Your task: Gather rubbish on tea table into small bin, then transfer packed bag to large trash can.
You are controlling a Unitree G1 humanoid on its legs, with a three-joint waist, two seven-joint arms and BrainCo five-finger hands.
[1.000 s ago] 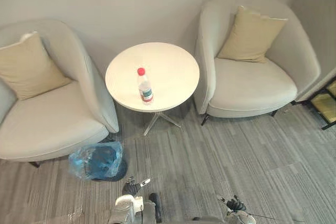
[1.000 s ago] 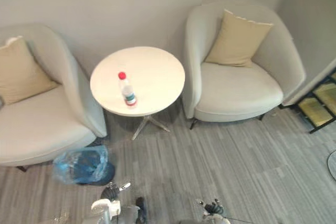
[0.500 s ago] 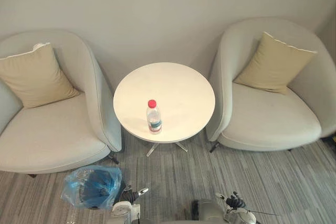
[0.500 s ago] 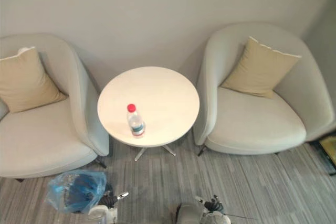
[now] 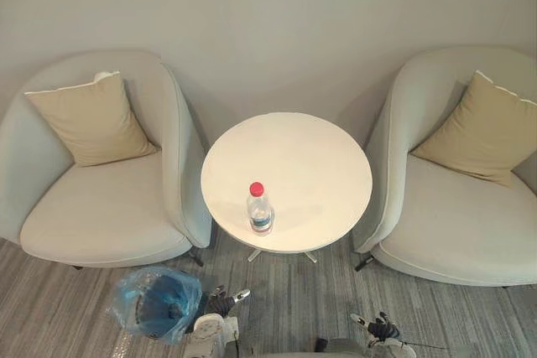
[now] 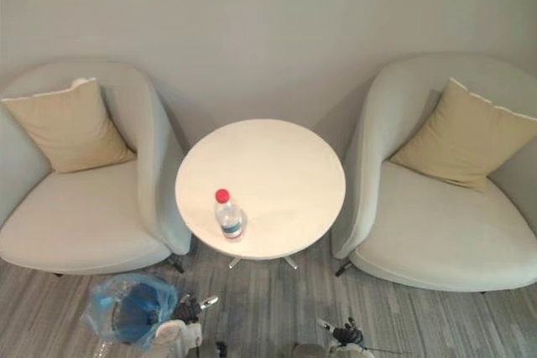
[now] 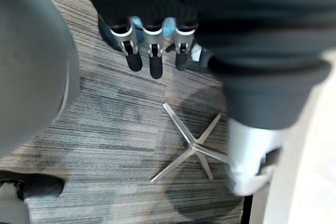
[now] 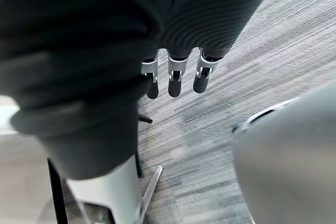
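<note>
The right armchair point(image 5: 453, 224) is cut off at the frame's edge. The desk point(image 5: 310, 165) base point(image 7: 191, 148) is largely hidden under its round top. The bin point(image 5: 155, 303) is veiled by a translucent blue bag, and what lies in it cannot be made out. Both hands are partly cut off at the lower edge of the head views: the left hand point(image 5: 221, 302) is seen just beside the bin, the right hand point(image 5: 382, 329) well apart from it. The left fingers point(image 7: 153, 61) are held straight and released over the floor, nothing being grasped or touched. The right fingers point(image 8: 175, 80) are likewise extended and released. The bottle point(image 5: 260, 210), red-capped, is stood upright on the desk near its front edge, between the two armchairs.
</note>
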